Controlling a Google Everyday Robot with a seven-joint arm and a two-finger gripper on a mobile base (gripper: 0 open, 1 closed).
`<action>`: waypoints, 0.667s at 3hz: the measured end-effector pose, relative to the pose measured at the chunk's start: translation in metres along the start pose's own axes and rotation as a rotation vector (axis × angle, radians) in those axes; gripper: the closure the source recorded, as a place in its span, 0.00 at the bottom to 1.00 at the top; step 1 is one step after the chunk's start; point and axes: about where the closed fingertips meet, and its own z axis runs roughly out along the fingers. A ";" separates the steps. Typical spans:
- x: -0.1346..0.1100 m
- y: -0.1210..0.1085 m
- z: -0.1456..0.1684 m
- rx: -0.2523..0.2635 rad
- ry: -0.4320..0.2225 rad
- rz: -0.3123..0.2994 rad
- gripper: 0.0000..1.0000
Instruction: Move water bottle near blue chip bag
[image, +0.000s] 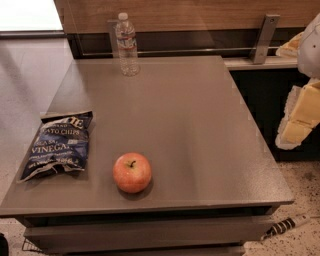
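The water bottle, clear and ribbed with a white cap, stands upright at the far edge of the grey table, left of centre. The blue chip bag lies flat near the table's front left edge. My gripper, white with yellow parts, hangs at the right edge of the view, beyond the table's right side. It is far from both the bottle and the bag and holds nothing that I can see.
A red-yellow apple sits near the front edge, right of the chip bag. A wood-panelled wall with a metal rail and bracket runs behind the table. A striped cable lies on the floor at front right.
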 end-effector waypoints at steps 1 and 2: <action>0.000 -0.005 0.000 0.009 -0.006 0.003 0.00; -0.002 -0.041 0.000 0.080 -0.058 0.031 0.00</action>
